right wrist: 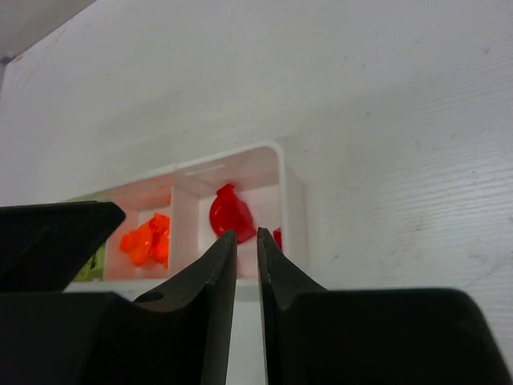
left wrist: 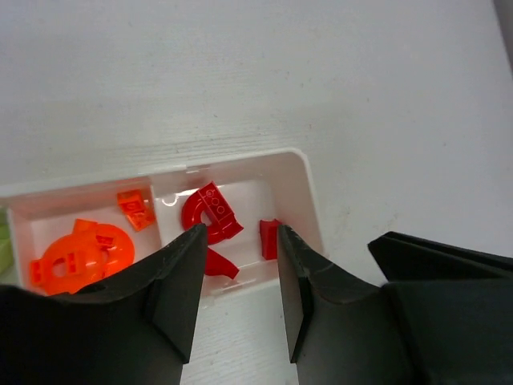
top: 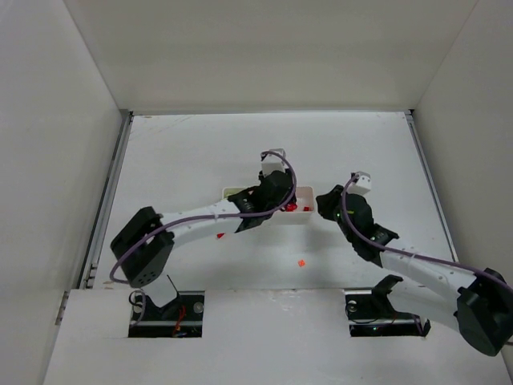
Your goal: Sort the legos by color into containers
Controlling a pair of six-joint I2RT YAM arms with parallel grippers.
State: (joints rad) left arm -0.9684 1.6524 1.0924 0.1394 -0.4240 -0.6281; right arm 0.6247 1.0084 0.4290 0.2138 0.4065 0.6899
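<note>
The white tray (left wrist: 309, 184) has three compartments. The right one holds several red legos (left wrist: 210, 212), the middle one orange legos (left wrist: 80, 253), and a pale green piece (left wrist: 4, 241) shows at the left edge. My left gripper (left wrist: 240, 237) is open and empty, hovering over the near wall of the red compartment. My right gripper (right wrist: 247, 237) is shut with only a thin slit and nothing in it. It sits just right of the tray (right wrist: 292, 200), pointing at a red lego (right wrist: 232, 215). From above, the left gripper (top: 276, 188) covers most of the tray (top: 307, 210).
A small orange lego (top: 300, 262) lies loose on the table in front of the tray, between the arms. A small red lego (top: 220, 235) lies beside the left forearm. White walls enclose the table on three sides.
</note>
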